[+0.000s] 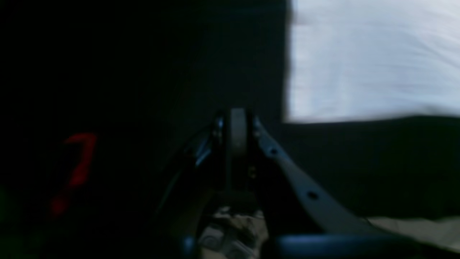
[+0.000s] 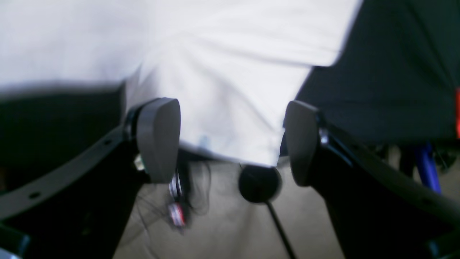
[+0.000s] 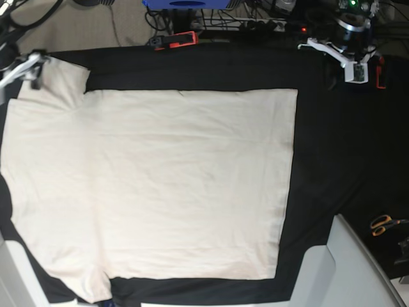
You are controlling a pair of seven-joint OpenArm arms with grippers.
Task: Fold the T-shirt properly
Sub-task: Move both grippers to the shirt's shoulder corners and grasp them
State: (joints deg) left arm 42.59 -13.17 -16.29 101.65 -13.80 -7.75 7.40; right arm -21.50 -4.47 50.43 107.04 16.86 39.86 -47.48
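Closest to my right wrist camera are the two dark pads (image 2: 158,138) of the right gripper (image 2: 230,142); they stand well apart, so this claw is released. Between them I see the edge of a sleeve of the T-shirt (image 2: 222,82), hanging over the edge of the black tablecloth (image 2: 388,79), but neither pad clearly presses on it. In the base view this gripper (image 3: 25,67) sits at the far left corner of the table, at the sleeve there.

On my left wrist camera the left gripper (image 1: 238,129) shows its pads pressed together, clenched, with nothing between them. It hovers over the dark tablecloth (image 1: 359,162), apart from the corner of the pale cloth (image 1: 366,61). In the base view this arm (image 3: 348,54) is drawn back at the far right, away from the shirt.

I see the T-shirt (image 3: 153,185) spread flat on the tablecloth (image 3: 339,160), covering the left and middle of the table. Orange-handled scissors (image 3: 382,224) lie at the right edge.
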